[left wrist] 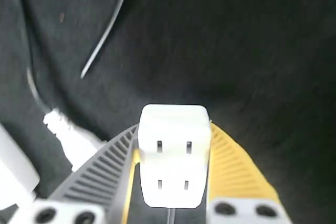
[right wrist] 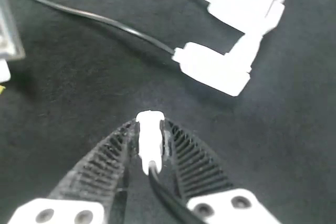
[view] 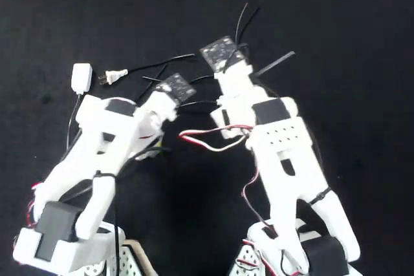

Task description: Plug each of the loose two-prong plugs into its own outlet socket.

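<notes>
Two white arms [view: 90, 159]: side by side over the black table [view: 362, 43], their wrists close together near its middle in the high view.
Left gripper [left wrist: 174, 127]: grey and yellow ribbed fingers clamped on a white rectangular outlet block [left wrist: 174, 156], its slot pairs facing the wrist camera.
Right gripper [right wrist: 150, 125]: closed on a small white plug [right wrist: 150, 142] trailing black cable.
Beyond the right gripper: white angled plugs [right wrist: 212, 67] lying near each other.
High view, left side: white rounded adapter [view: 81, 77], with a loose two-prong plug [view: 113, 75] just beside it.
</notes>
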`<state>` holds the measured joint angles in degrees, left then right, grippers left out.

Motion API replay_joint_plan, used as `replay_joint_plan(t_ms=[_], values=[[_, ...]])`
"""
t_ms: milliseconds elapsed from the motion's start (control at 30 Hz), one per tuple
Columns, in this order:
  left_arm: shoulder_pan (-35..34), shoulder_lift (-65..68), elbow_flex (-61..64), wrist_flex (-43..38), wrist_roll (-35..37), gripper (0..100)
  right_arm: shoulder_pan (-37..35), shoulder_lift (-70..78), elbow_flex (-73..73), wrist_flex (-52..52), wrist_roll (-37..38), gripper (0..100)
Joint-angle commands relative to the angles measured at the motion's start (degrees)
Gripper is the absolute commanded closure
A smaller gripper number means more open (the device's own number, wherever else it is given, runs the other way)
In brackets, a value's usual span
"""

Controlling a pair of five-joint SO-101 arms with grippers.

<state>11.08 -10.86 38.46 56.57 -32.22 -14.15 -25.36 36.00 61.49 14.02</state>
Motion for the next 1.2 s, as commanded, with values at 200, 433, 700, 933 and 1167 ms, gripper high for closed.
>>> replay_joint_plan(t_ms=[200, 433, 700, 933, 1167], values=[[1.2, 9.9, -6.9, -0.5, 6.0, 78, 8.1, -0.6, -7.0, 2.3, 0.0, 98.6], [1.3, 9.9, -7.2, 1.6, 6.0, 69, 11.5, -0.6, -8.0, 2.1, 0.0, 98.6], [-0.7, 9.9, -12.7, 9.4, 11.0, 64, 11.3, -0.6, -7.8, 2.2, -0.1, 98.6], [-8.5, 9.9, -21.6, 22.2, 7.2, 59, 5.4, -0.6, -4.4, 0.2, -0.4, 98.6], [-23.0, 10.0, -19.2, 22.2, 6.0, 69, -8.6, -0.6, 5.8, -12.0, -0.4, 98.7]])
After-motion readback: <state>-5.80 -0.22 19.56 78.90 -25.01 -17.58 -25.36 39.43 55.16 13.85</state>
